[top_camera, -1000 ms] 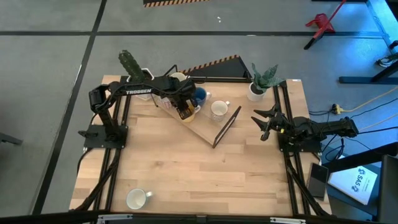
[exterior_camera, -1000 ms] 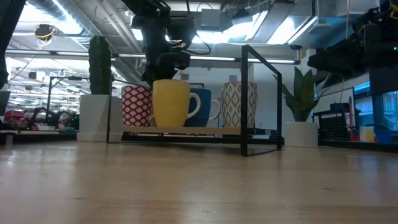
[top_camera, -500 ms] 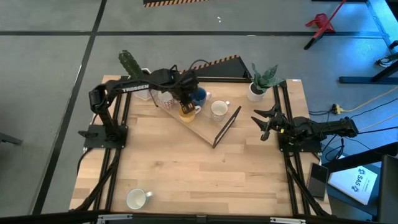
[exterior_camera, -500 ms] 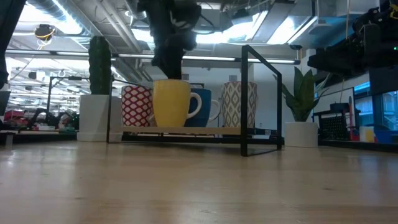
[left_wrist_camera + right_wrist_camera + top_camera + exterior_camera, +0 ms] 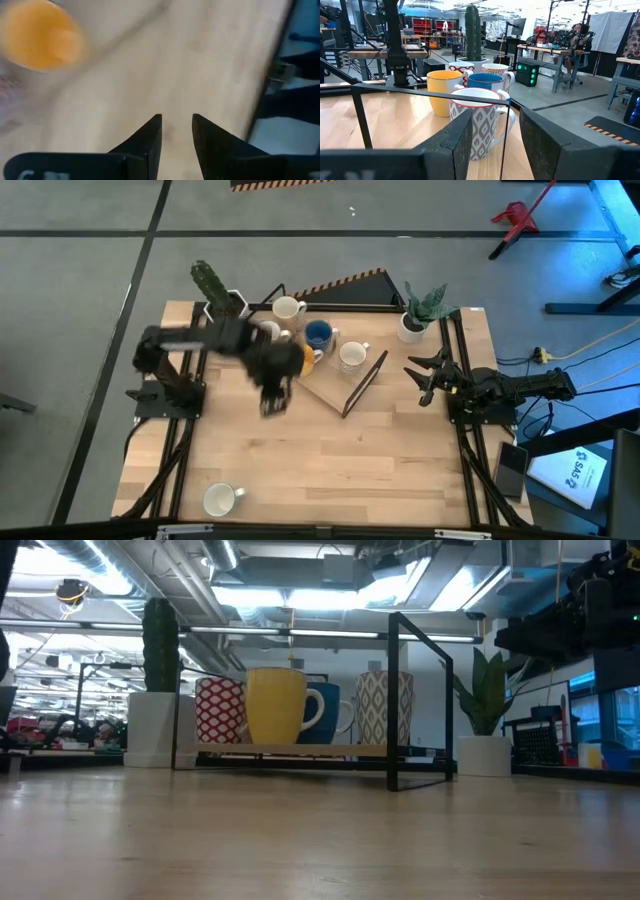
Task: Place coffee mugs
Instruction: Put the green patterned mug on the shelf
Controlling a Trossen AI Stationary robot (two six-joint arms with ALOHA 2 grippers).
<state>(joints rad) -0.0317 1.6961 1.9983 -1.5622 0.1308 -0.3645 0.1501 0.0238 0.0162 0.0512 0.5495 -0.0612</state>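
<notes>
1. Pale wood makes up the surface, and near its front-left corner a lone white mug stands well apart from the others; I judge it is the one not yet placed.
2. The left pincer hangs blurred over the bare middle-left of the surface, just in front of the rack. In the left wrist view its fingers stand a little apart with nothing between them, so it is open and empty.
3. The yellow mug sits on the rack at its front edge, with no finger touching it. It reads as set down and released, upright on the tray in the low view.
4. Behind it stand the red-patterned mug, the dark blue mug and a white mug near the surface's back edge. They are bunched on the rack's left end, presumably to leave room at the other end.
5. The grey-patterned mug takes the rack's right part, beside the black frame.
6. Two potted plants mark the back corners, clear of the working area.
7. The right pincer waits at the right edge, its fingers spread and holding nothing, facing the rack.
</notes>
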